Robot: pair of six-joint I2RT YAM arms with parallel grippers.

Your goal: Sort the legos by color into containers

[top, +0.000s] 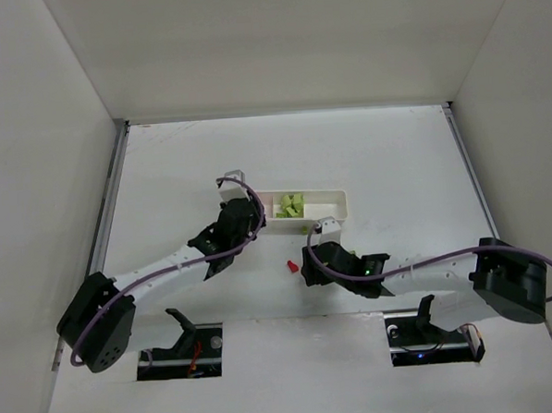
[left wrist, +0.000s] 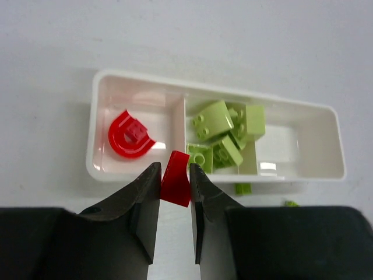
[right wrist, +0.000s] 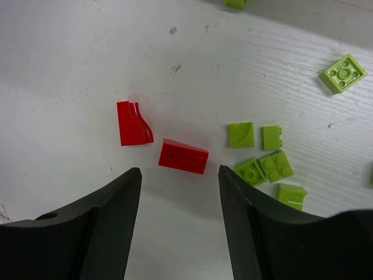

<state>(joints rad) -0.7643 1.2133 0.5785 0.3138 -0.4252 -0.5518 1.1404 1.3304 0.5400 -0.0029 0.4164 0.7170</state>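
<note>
— Red wedge (left wrist: 176,178), is that what the left jaws hold?
— Yes, they are closed on its two sides, and it sticks out ahead of their tips.
— Where does it hang?
— Over the near wall of the white tray (left wrist: 332,125), about in line with the divider between the end compartment and the middle one.
— What lies in the tray?
— One red arch (left wrist: 129,134) sits alone in the end compartment. Beside it, past the divider, is a heap of pale green bricks (left wrist: 224,131), all touching one another. A small green bit (left wrist: 243,188) lies on the bench (top: 394,154) just outside the near wall.
— And the right jaws?
— They stand wide apart and hold nothing, above the bench in front of the tray.
— What is under them?
— A studded red brick (right wrist: 183,156) lies flat ahead of them, in line with the gap. A red curved slope (right wrist: 134,123) lies just beside it, close but not touching.
— Any green there?
— A loose cluster of green pieces (right wrist: 263,168) lies to the right of the red ones. One square green plate (right wrist: 343,73) lies farther off.
</note>
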